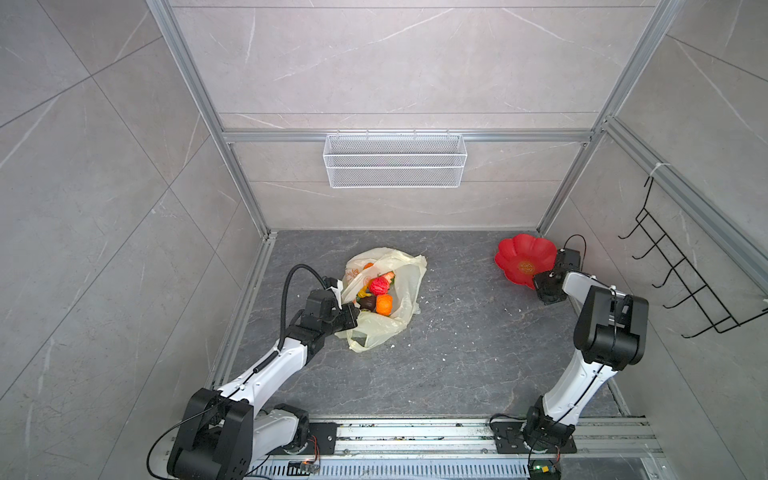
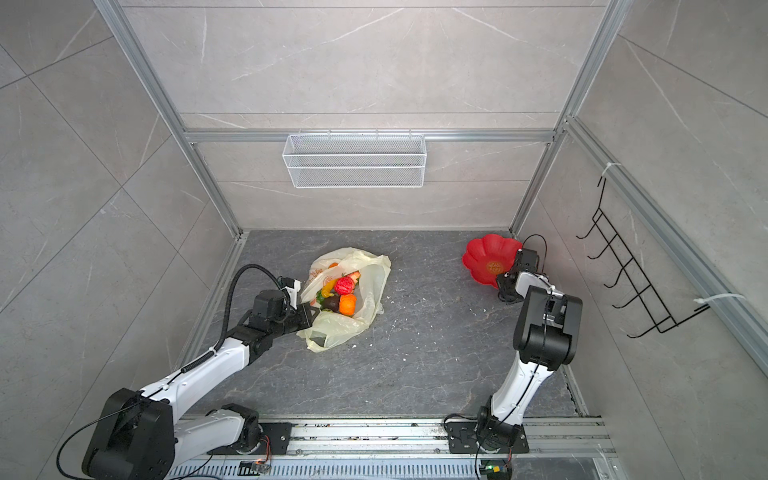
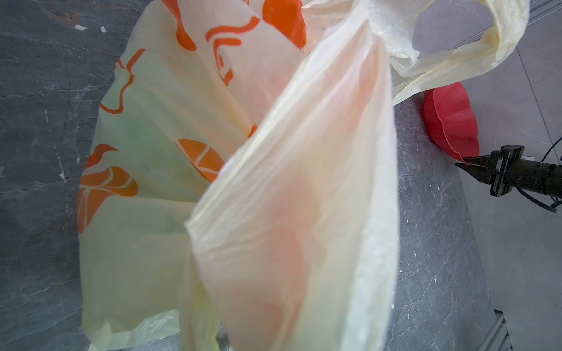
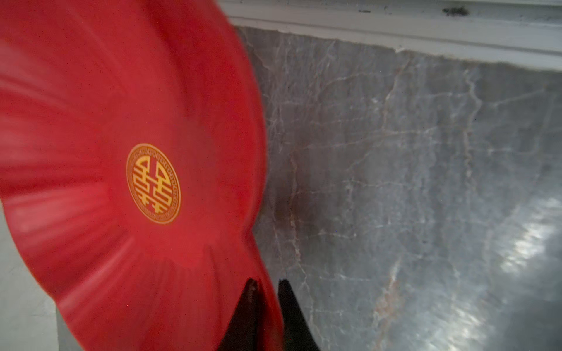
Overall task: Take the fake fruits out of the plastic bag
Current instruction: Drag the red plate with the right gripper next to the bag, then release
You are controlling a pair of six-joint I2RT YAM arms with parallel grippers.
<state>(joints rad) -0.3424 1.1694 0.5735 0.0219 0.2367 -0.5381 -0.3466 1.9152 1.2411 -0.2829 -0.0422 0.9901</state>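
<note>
The plastic bag [image 1: 409, 274] [image 2: 374, 274] lies left of centre on the dark floor, its mouth spread open. Inside it the fake fruits show: a red bumpy one [image 1: 378, 285] [image 2: 344, 285], an orange [image 1: 384, 304], a dark brown one [image 1: 367, 302] and a strawberry [image 1: 389, 276]. My left gripper [image 1: 352, 318] [image 2: 309, 316] is shut on the bag's near-left edge. In the left wrist view the bag film [image 3: 304, 182] hides the jaws. My right gripper [image 1: 538, 276] [image 4: 267, 284] [image 3: 460, 164] is far from the bag, pinching the rim of the tilted red dish [image 1: 524, 257] [image 4: 121, 121].
A white wire basket [image 1: 395, 160] hangs on the back wall. A black hook rack [image 1: 681, 274] hangs on the right wall. Aluminium frame posts stand at the floor's back corners. The arms' base rail [image 1: 415, 432] runs along the front, and white crumbs dot the floor.
</note>
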